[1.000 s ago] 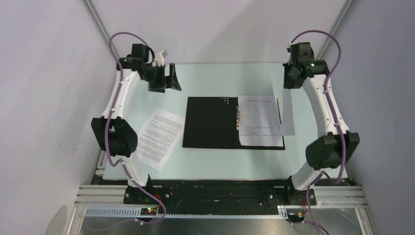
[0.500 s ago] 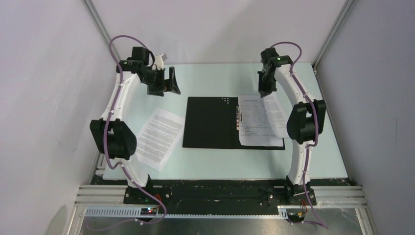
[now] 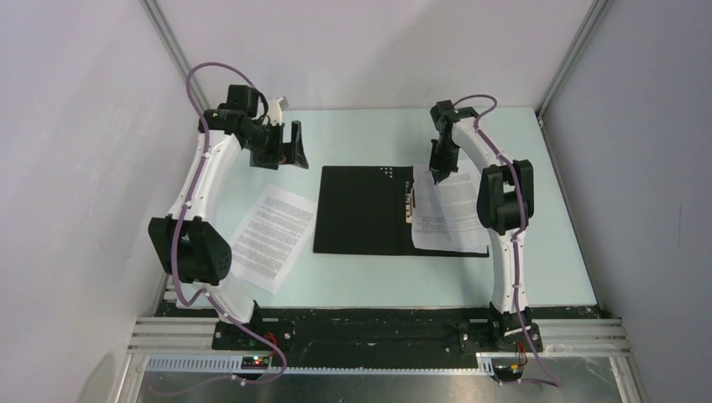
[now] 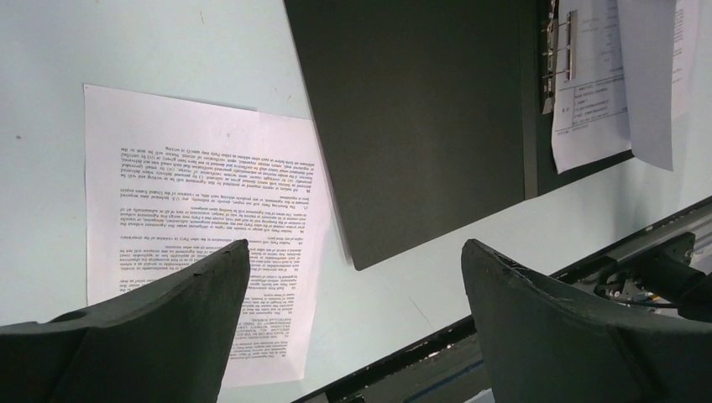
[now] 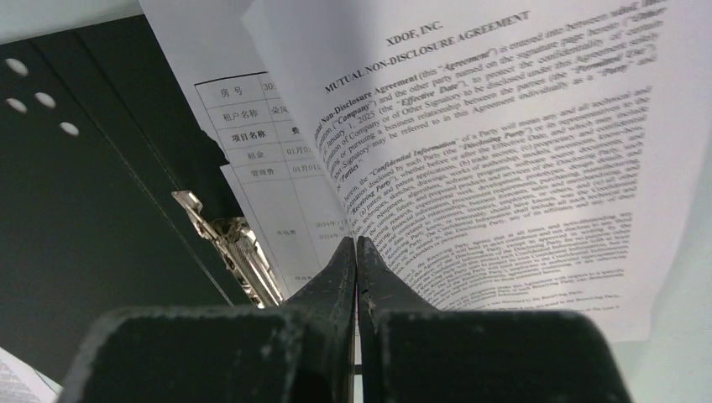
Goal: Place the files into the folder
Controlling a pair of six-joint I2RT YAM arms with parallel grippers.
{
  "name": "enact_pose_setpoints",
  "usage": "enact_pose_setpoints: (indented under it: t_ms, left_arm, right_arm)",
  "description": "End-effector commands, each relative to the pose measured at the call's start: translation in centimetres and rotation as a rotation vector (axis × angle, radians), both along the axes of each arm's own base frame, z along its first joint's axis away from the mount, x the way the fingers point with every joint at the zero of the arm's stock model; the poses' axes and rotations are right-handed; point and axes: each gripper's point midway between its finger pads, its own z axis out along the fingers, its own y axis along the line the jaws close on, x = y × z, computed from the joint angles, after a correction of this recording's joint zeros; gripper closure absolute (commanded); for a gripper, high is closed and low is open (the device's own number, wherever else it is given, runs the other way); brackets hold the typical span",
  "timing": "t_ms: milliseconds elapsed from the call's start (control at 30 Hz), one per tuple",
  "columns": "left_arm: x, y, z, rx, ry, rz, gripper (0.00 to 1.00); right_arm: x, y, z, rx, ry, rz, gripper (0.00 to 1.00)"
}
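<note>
Right gripper [image 3: 439, 172] has dragged a sheet [image 3: 461, 203] onto the folder [image 3: 361, 210].

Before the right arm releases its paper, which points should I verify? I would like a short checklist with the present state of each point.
1. Right gripper shut on the held sheet: ok.
2. Folder lies open, black inside up: ok.
3. Held sheet is over the folder's right half: ok.
4. Held sheet square with the lower sheet: not ok, it sits askew.
5. Clip grips the lower sheet: cannot tell.
6. Left gripper open and apart from the folder: ok.
</note>
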Motion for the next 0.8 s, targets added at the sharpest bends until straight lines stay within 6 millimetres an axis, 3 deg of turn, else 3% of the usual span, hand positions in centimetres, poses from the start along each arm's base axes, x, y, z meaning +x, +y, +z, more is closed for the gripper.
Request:
enact_pose_setpoints:
  t_ms: [0, 133, 433, 533, 633, 767]
  left_arm:
    - [-0.5, 0.0, 1.5, 0.034, -0.07, -0.025, 0.0]
    - [-0.6, -0.2, 1.5, 0.038, -0.072, -0.034, 0.0]
    - [-0.6, -0.8, 1.3, 0.027, -0.063, -0.05, 0.0]
    - [-0.6, -1.1, 1.3, 0.016, -0.059, -0.055, 0.0]
    - [-0.6, -1.1, 1.4, 0.01, -0.059, -0.056, 0.0]
    - [-0.7, -1.2, 1.4, 0.008, -0.058, -0.058, 0.0]
  right_arm:
    - [1.5, 0.5, 0.1, 0.023, -0.028, -0.046, 1.0]
    - [2.2, 1.8, 0.2, 0.083, -0.041, -0.018, 0.88]
    - [2.7, 2.7, 3.1, 0.16, -0.099, 0.01, 0.53]
    - [2.6, 1.3, 3.9, 0.156, -0.111, -0.008, 0.5]
    - [2.7, -0.5, 5.9, 0.171, -0.15, -0.02, 0.49]
    - [2.4, -4.2, 7.9, 0.24, -0.197, 0.068, 0.39]
